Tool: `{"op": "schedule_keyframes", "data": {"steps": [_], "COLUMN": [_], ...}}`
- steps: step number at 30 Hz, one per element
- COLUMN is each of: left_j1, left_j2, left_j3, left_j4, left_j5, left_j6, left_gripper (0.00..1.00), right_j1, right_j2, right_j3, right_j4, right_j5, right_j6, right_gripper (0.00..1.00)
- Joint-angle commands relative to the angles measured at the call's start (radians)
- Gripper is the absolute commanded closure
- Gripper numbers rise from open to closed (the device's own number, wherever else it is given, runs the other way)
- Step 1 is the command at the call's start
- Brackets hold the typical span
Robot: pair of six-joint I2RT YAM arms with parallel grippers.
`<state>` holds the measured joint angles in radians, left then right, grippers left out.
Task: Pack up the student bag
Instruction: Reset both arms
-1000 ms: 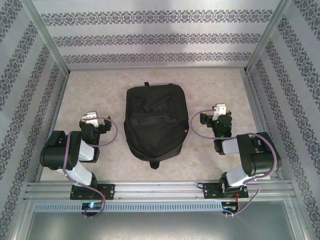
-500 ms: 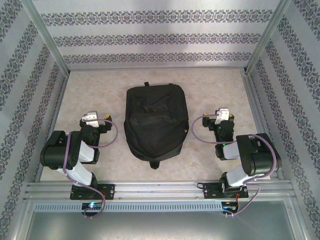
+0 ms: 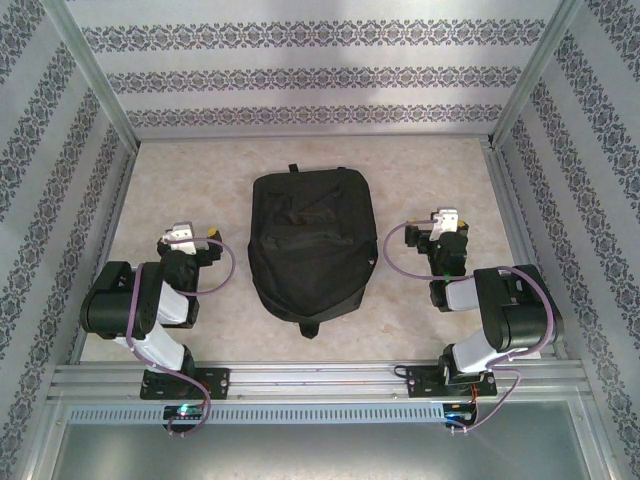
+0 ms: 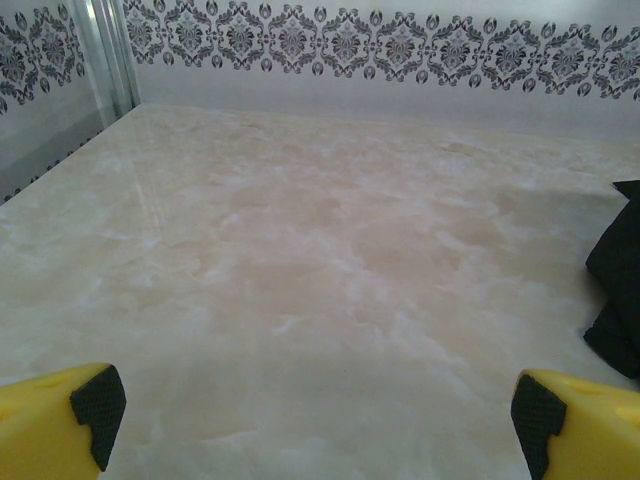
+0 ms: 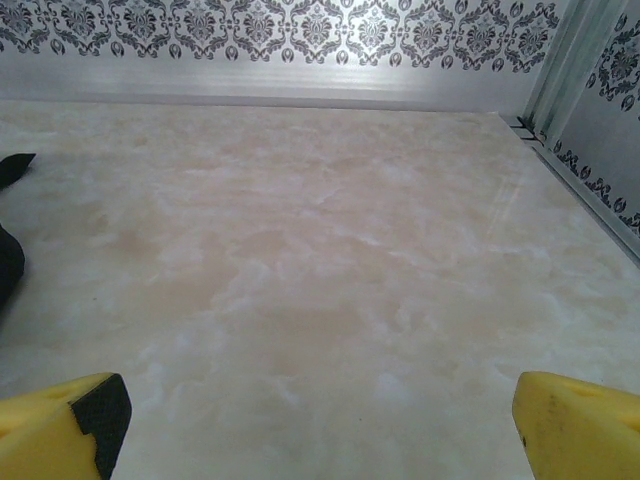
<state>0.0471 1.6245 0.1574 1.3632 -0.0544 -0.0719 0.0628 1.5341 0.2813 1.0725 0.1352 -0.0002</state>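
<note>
Fingers are held wide apart on both arms, and nothing is gripped between them. The left fingers [image 4: 55, 425] are seen as yellow tips with black pads at the lower corners of the left wrist view, with bare marbled surface [image 4: 320, 250] between them. The right fingers [image 5: 60, 425] are framed the same way in the right wrist view. The student bag [image 3: 312, 245] is laid flat in the middle of the surface, between the two arms and apart from both, its rounded end turned toward the arm bases. Its black edge is caught at the right margin of the left wrist view and at the left margin of the right wrist view. The surface is enclosed by patterned walls [image 3: 320, 75].
</note>
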Motion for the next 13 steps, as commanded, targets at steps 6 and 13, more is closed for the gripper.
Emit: {"op": "schedule_keyframes", "data": {"steps": [6,13], "left_j1": [-0.003,-0.001], "left_j2": [0.005,0.008], "left_j3": [-0.010,-0.011], "left_j4": [0.063,0.063], "left_j5": [0.001,-0.012], "left_j6": [-0.012,-0.020], "left_gripper": [0.00,0.00], "right_j1": [0.000,0.000], "right_j2": [-0.006,-0.007], "right_j3": [0.019,0.019], "right_j4": [-0.011,-0.011], "right_j5": [-0.025,-0.025], "right_j6": [-0.001,0.000], "right_gripper": [0.02,0.02]}}
